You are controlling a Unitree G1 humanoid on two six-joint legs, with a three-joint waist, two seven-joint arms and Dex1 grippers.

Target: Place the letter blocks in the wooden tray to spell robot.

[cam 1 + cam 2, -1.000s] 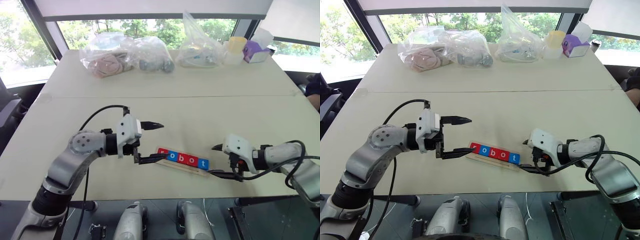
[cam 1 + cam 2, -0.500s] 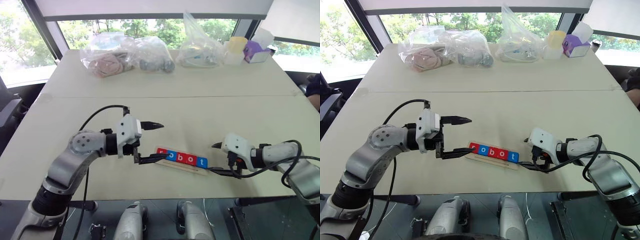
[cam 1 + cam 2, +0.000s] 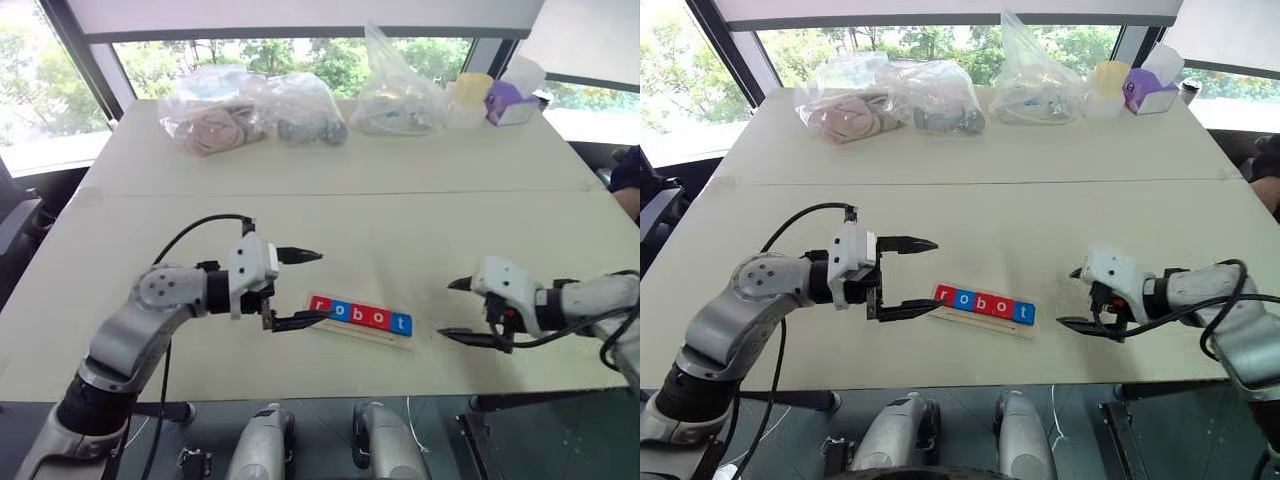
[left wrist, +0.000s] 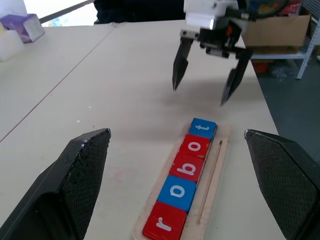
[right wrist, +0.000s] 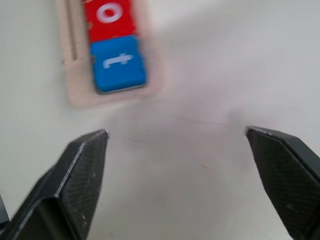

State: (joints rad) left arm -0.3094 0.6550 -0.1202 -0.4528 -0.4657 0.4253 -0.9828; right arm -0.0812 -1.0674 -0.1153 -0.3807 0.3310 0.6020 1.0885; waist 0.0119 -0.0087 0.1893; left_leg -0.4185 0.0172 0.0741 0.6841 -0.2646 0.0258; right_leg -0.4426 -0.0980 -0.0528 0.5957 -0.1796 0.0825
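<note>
Now the pale surface (image 3: pixel 420 230) carries the long pale-wood tray (image 3: pixel 361 331), nudged slightly to the left, its five red and blue letter tiles (image 3: pixel 360 316) reading "robot". The right gripper (image 3: pixel 462 311) has drawn away from the tray's end, fingers spread, empty. The left gripper (image 3: pixel 308 287) stays beside the "r", released.

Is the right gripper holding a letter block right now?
No: the right gripper is open and empty beside the wooden tray, where all five letter blocks already spell robot.
</note>
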